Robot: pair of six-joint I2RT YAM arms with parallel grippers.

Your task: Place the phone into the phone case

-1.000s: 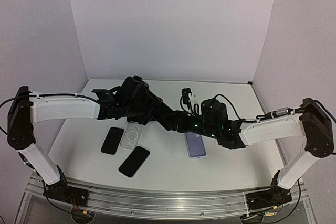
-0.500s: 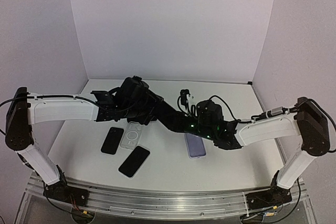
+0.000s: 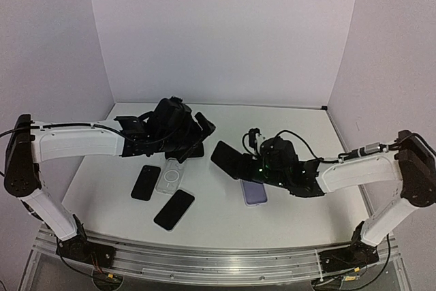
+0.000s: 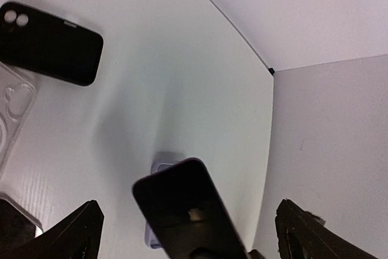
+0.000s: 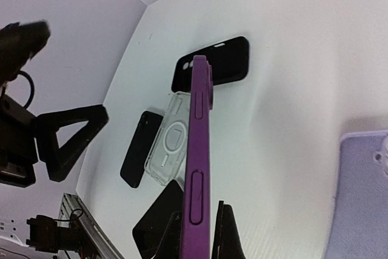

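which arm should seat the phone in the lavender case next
Right: the right gripper is shut on the purple phone beside the lavender case, while the left gripper hangs open and empty.

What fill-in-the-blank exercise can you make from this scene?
1. The phone in the right pincer has a ____ edge.
2. The left pincer stands ____ and holds nothing.
3. Beside the clear case lies a second phone, ____ in colour.
Missing words: purple; open; black.
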